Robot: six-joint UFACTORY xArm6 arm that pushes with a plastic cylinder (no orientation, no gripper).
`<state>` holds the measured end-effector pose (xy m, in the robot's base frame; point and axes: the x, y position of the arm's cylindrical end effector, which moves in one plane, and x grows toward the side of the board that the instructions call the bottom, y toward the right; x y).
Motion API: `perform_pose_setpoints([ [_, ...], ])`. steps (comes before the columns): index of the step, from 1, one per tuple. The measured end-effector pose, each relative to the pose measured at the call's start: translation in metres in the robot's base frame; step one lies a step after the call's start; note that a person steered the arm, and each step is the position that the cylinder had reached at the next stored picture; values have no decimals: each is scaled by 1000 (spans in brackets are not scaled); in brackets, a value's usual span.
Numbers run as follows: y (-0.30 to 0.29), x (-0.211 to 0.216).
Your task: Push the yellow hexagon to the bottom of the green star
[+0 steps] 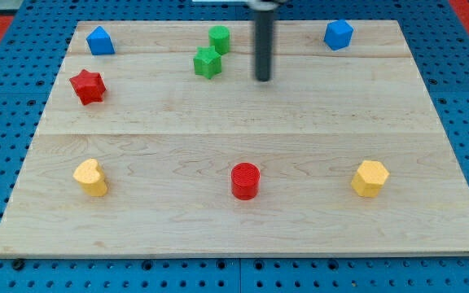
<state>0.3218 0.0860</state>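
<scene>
Now my tip (263, 79) stands near the green star (207, 63), on its right; there is no pincer, nothing is held. The yellow hexagon (370, 178) lies far away at bottom right. I should go behind it and push up-left slowly.

A wooden board (243, 220) lay on a blue pegboard (6, 106), and a red cylinder (245, 181) stood near the middle of its bottom part, with a yellow heart (91, 177) far to the view's left of it. A red star (88, 86) was at the left side, and a blue block (99, 41) sat above it in the top left corner. A green cylinder (219, 39) stood at the top near the middle, and a blue cube (338, 35) was well apart from it, toward the top right corner.
</scene>
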Motion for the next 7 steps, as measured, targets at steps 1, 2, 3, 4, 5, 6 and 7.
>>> perform_pose_setpoints([
  [1,81,62],
  [2,142,140],
  [3,135,213],
  [4,48,202],
  [5,-48,173],
  [6,-40,170],
  [7,-81,174],
])
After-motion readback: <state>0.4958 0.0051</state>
